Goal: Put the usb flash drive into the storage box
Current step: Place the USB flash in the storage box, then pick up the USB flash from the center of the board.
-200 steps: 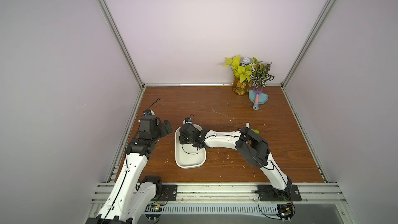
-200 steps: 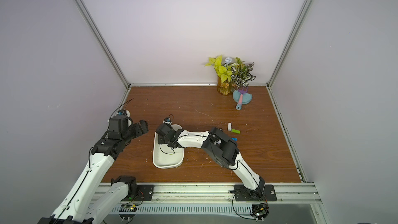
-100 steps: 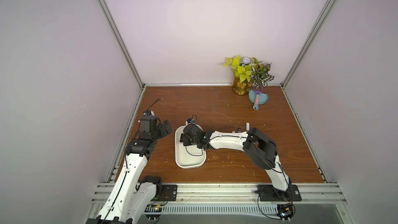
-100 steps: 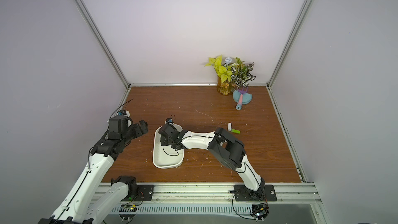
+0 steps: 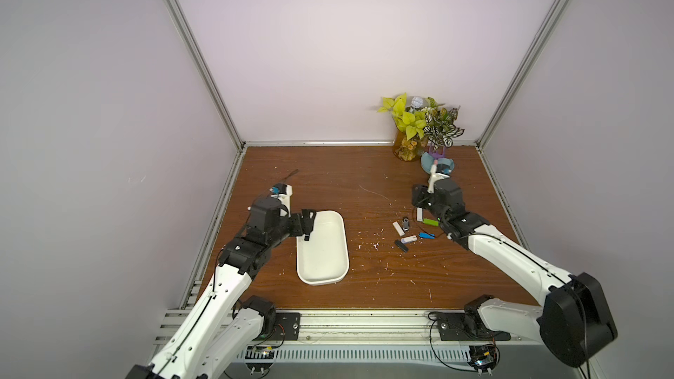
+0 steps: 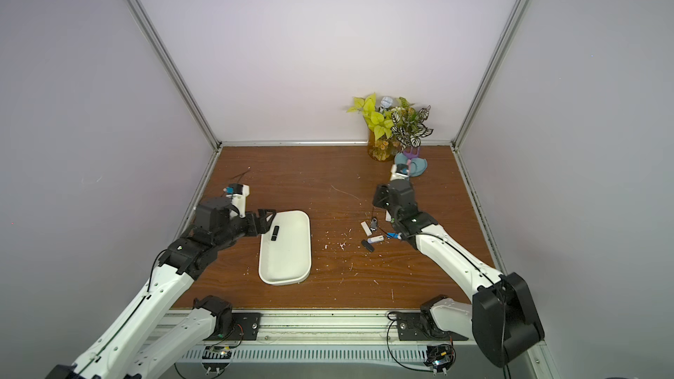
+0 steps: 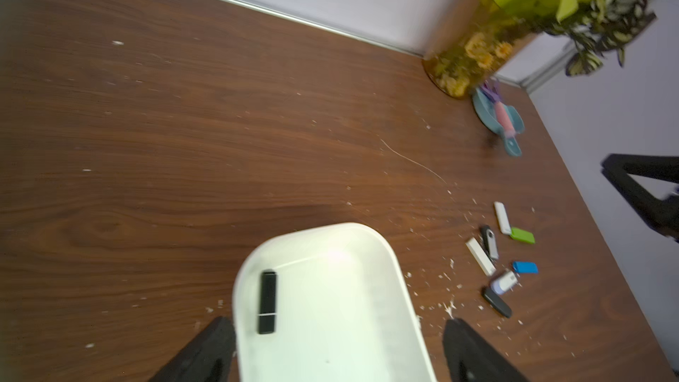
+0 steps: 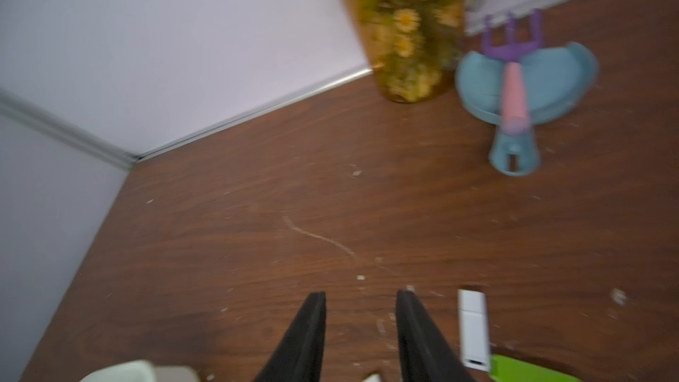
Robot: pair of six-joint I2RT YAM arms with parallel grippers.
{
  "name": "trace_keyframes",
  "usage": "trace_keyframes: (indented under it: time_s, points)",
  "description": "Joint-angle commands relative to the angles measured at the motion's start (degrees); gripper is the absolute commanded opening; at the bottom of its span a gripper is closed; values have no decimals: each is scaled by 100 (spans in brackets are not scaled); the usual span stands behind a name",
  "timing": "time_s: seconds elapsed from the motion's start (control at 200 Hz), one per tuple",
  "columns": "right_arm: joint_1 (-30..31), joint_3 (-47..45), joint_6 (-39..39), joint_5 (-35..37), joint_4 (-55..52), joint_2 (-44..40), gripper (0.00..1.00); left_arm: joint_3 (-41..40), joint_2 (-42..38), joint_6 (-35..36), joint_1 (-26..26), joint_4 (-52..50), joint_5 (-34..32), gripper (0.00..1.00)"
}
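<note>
The storage box (image 5: pixel 322 260) (image 6: pixel 286 262) is a white tray on the left of the wooden table. A black usb flash drive (image 6: pixel 275 233) (image 7: pixel 267 302) lies inside it near its far left corner. My left gripper (image 5: pixel 310 222) (image 7: pixel 338 321) hovers open at that corner, its fingers spread wide. Several more flash drives (image 5: pixel 409 239) (image 6: pixel 372 227) lie scattered on the right. My right gripper (image 5: pixel 417 200) (image 8: pixel 360 293) is open and empty just beyond them, beside a white stick (image 8: pixel 474 325).
A vase of plants (image 5: pixel 408 147) and a blue scoop with a pink-handled rake (image 5: pixel 436 167) stand at the back right. White crumbs (image 5: pixel 374 246) dot the wood between tray and drives. Walls close in on three sides.
My right arm has swung from over the tray back to the right, above the scattered drives, and its jaws have parted. The black drive now lies in the tray. My left gripper moved closer to the tray.
</note>
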Motion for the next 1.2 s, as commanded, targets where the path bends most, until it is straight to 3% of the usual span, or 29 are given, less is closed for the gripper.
trace_keyframes:
  time_s: [0.0, 0.055, 0.115, 0.25, 0.515, 0.836, 1.196]
  points:
    - [-843, -637, -35, -457, -19, -182, 38, 254, 418, -665, -1874, 594, -987, 86]
    - [-1342, -883, 55, -694, 135, -179, 38, 517, 1100, -1020, -2747, 637, -1677, 85]
    - [-1737, -1109, 232, -897, 319, -169, 38, 831, 1933, -1402, -3177, 685, -1737, 82]
    - [-1941, -1399, 357, -830, 670, -89, 38, 1537, 3688, -1919, -3574, 919, -1564, 72]
    - [-1967, -1617, 407, -755, 815, -81, 38, 3186, 6187, -2240, -3805, 515, -1268, 68]
    - [-1967, -1709, 414, -830, 938, -108, 38, 4463, 7506, -2257, -3976, -22, -1451, 67]
    - [-1967, -1736, 398, -1009, 990, -94, 38, 4825, 8093, -2036, -4062, -713, -1760, 65]
